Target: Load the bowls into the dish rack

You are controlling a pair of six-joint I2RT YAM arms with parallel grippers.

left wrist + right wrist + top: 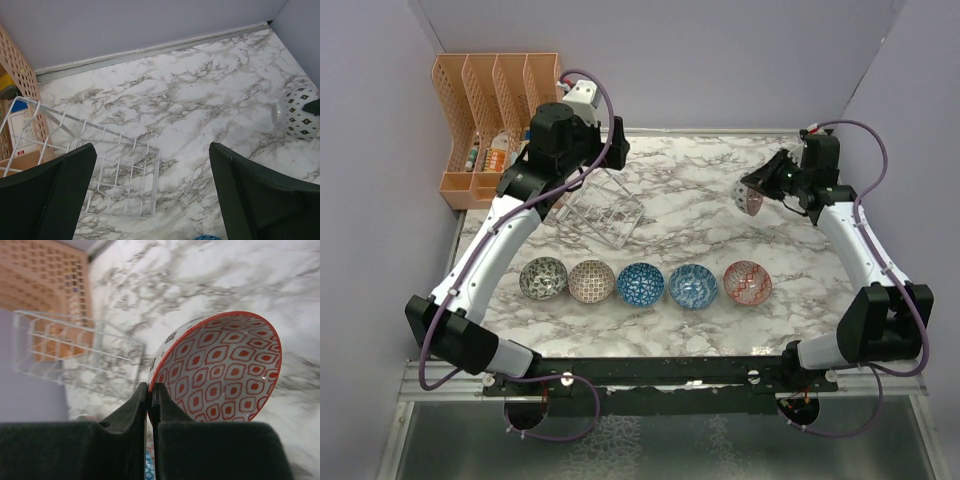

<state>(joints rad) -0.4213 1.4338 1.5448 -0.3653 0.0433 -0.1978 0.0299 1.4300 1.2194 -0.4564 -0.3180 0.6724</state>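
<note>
Five bowls stand in a row near the front of the table: grey-black (543,278), beige-brown (591,281), two blue (641,284) (692,286) and a red one (747,282). My right gripper (767,186) (150,390) hangs above the table's right side, shut on the rim of another red-patterned bowl (751,197) (220,370), which is tilted on edge. The clear dish rack (605,205) (120,175) (75,350) stands at the back left with nothing in it. My left gripper (616,150) (151,147) hovers over the rack's far end, open and with nothing between its fingers.
An orange perforated organiser (495,120) (50,280) holding small items stands in the back left corner, to the left of the rack. Purple walls close in the table at the back and on both sides. The held bowl's white, diamond-dotted outside (299,119) shows at the right of the left wrist view.
</note>
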